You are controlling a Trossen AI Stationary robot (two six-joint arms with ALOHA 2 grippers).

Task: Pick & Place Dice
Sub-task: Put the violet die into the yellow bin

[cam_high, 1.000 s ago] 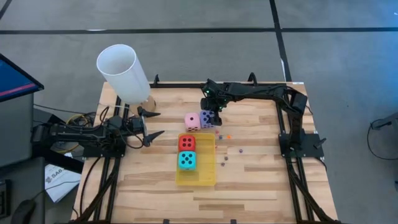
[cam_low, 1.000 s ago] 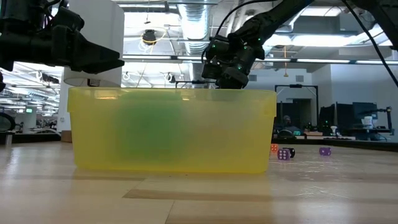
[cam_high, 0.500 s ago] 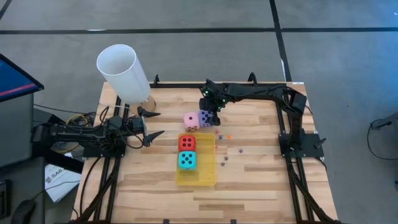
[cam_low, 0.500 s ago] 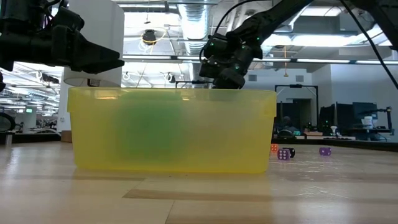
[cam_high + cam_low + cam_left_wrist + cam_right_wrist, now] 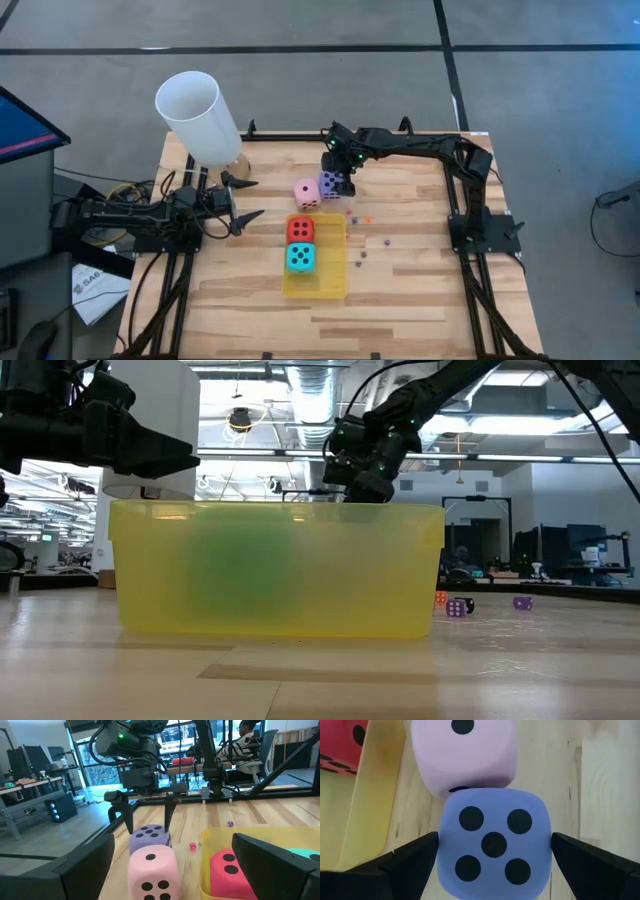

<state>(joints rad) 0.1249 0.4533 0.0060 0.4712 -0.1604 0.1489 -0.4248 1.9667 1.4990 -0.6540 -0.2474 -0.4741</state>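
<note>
The purple die (image 5: 494,845) rests on the wooden table, five pips up, touching the pink die (image 5: 462,750) beside it. My right gripper (image 5: 338,180) hangs open over the purple die, slanting down, with one finger (image 5: 415,857) on each side and no touch that I can see. The red die (image 5: 300,230) and the cyan die (image 5: 300,258) sit in the yellow tray (image 5: 335,265). My left gripper (image 5: 258,198) waits open and level at the table's left. Several tiny dice (image 5: 362,255) lie to the right of the tray.
A tall white cylinder (image 5: 200,115) stands at the far left corner. The yellow tray's wall (image 5: 280,570) fills the middle of the low view. Bare wood lies to the tray's right and near side. A person sits in the room beyond the table (image 5: 245,742).
</note>
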